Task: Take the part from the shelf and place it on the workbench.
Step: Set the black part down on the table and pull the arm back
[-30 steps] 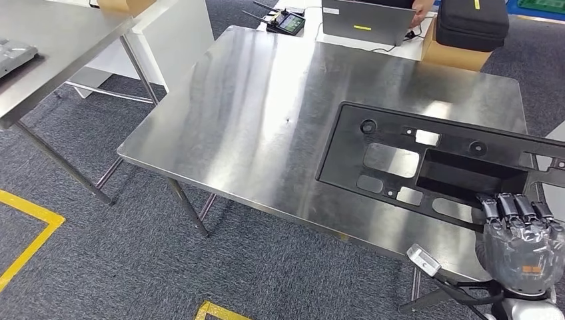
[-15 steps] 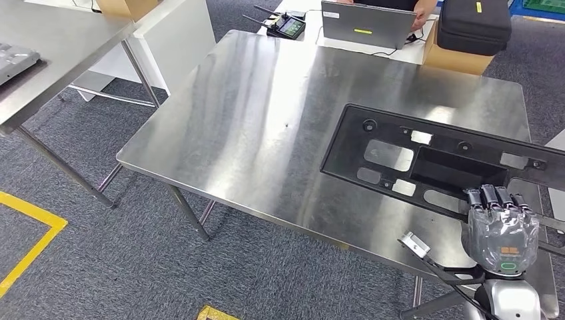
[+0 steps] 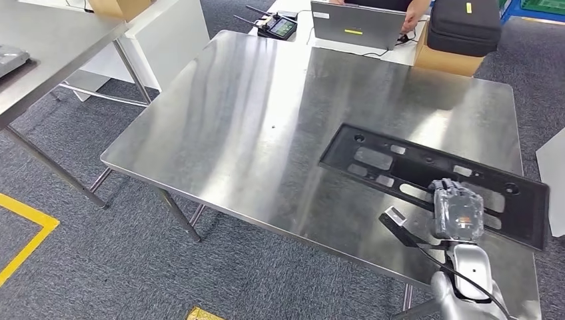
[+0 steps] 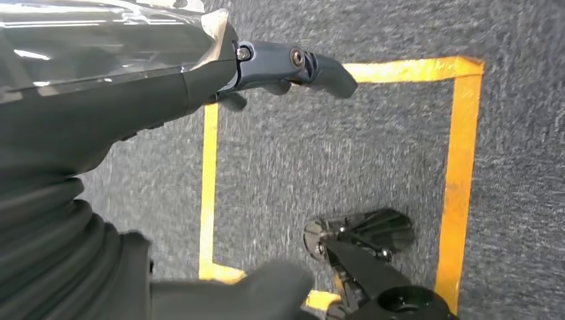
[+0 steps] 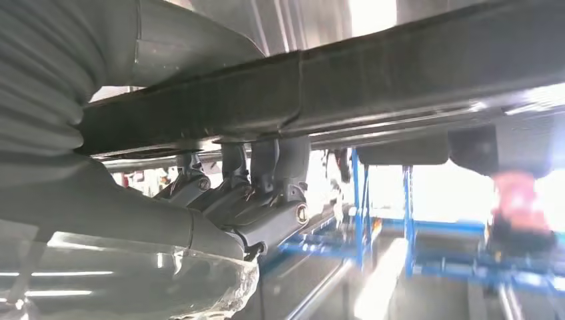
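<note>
Part [image 3: 426,175], a long black frame with cut-outs, is seen over the near right area of the steel workbench [image 3: 266,120], gripped at its near edge by the right hand [image 3: 458,215], whose fingers [image 5: 266,167] are curled around that edge. The placing step is judged to be in hand; whether the frame lies fully flat cannot be told, so it would need to be settled onto the steel and the fingers then loosened. The left hand [image 4: 266,67] hangs over grey carpet with yellow tape [image 4: 460,167], holding nothing, fingers loosely apart.
</note>
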Controlling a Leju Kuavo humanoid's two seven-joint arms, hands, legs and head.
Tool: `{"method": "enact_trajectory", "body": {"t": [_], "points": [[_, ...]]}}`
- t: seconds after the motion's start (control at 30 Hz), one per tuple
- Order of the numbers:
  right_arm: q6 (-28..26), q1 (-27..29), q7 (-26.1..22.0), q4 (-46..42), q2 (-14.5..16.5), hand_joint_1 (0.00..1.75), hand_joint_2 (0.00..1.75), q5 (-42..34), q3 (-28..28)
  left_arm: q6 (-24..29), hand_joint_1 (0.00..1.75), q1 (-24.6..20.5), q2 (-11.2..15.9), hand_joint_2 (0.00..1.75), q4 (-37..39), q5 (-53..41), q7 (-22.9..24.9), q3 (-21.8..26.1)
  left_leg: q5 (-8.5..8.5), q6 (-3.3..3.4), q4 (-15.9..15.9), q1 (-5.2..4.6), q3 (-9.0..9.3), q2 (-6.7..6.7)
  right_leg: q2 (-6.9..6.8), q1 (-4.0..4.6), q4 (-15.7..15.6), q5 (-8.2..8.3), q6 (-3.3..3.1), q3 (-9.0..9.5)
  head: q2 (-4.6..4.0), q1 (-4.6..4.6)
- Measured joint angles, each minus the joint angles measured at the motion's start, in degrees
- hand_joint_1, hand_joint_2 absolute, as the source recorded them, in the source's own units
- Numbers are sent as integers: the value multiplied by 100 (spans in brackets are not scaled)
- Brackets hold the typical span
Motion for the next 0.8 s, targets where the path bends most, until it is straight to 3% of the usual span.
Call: {"method": "enact_trajectory", "body": {"t": [0.07, 0.13, 0.17, 0.2, 0.27, 0.33, 0.43, 0.53, 0.6, 0.67, 0.7, 0.77, 0.8], "points": [[10, -257, -2, 423, 97, 175, 175, 18, 46, -33, 0, -4, 1, 175, 0, 22, -11, 35, -257, -48, 500, 17, -260, 14, -2, 9, -4, 3, -41, -3, 0, -21], [46, -498, -14, 771, 204, 175, 175, 21, 92, -61, 0, -7, -1, 175, 0, 41, -13, 84, -527, -69, 1240, 17, -685, 22, -6, 33, -3, -6, -61, -5, 0, -33], [80, -595, -39, 912, 261, 175, 175, 15, 120, -72, 0, -6, -2, 175, 0, 50, -12, 110, -549, -58, 1468, 17, -842, 21, -7, 50, -3, -12, -70, -2, 0, -35], [130, -669, -84, 1021, 319, 175, 175, -2, 153, -79, 0, -6, -3, 175, 0, 60, -11, 134, -454, -29, 1478, 13, -895, 21, -6, 68, -3, -18, -79, 6, 0, -37], [243, -785, -221, 1156, 445, 175, 175, -48, 230, -85, 0, -11, -3, 175, 0, 74, -14, 172, -23, 77, 886, -17, -685, 20, -3, 99, -7, -31, -98, 33, 0, -38], [346, -888, -351, 1224, 573, 175, 175, -65, 326, -86, 0, -28, 3, 175, -1, 85, -19, 214, 269, 177, 208, -74, -391, 30, 0, 121, -23, -40, -107, 49, 0, -32], [495, -1007, -458, 1288, 756, 175, 175, -13, 500, -79, 0, -41, 4, 175, -2, 122, -25, 278, 309, 227, -41, -144, -294, 41, -5, 126, -86, -30, -86, 59, 0, -41], [632, -1129, -514, 1349, 914, 175, 175, 75, 698, -66, 0, -39, 0, 175, -2, 142, -36, 313, 399, 256, -240, -115, -186, 47, -46, 159, 96, -145, -82, -34, 0, -36], [721, -1253, -526, 1430, 992, 87, 87, 120, 838, -52, 0, -41, -6, 175, -2, 143, -43, 361, 424, 274, -292, -123, -152, 47, -62, 170, 728, -423, -145, -345, 0, -33], [781, -1345, -523, 1524, 1047, 0, 0, 146, 959, -36, 0, -39, -7, 175, -2, 143, -26, 412, 421, 281, -289, -148, -151, 30, -62, 174, 1377, -621, -156, -684, 0, -32], [803, -1381, -523, 1566, 1068, 0, 0, 152, 1010, -27, 0, -36, -7, 175, -2, 143, -7, 427, 418, 283, -287, -159, -149, 14, -62, 177, 1462, -606, -130, -746, 0, -32], [826, -1471, -531, 1631, 1105, 0, 0, 145, 1102, -12, 0, -29, -9, 175, -2, 140, 55, 444, 408, 277, -275, -176, -136, -10, -64, 187, 918, -312, -56, -521, 0, -32], [830, -1535, -538, 1663, 1122, 0, 0, 129, 1145, -6, 0, -28, -10, 131, -2, 137, 98, 454, 396, 265, -258, -187, -137, -17, -64, 198, 488, -139, -43, -334, 0, -32]]}}
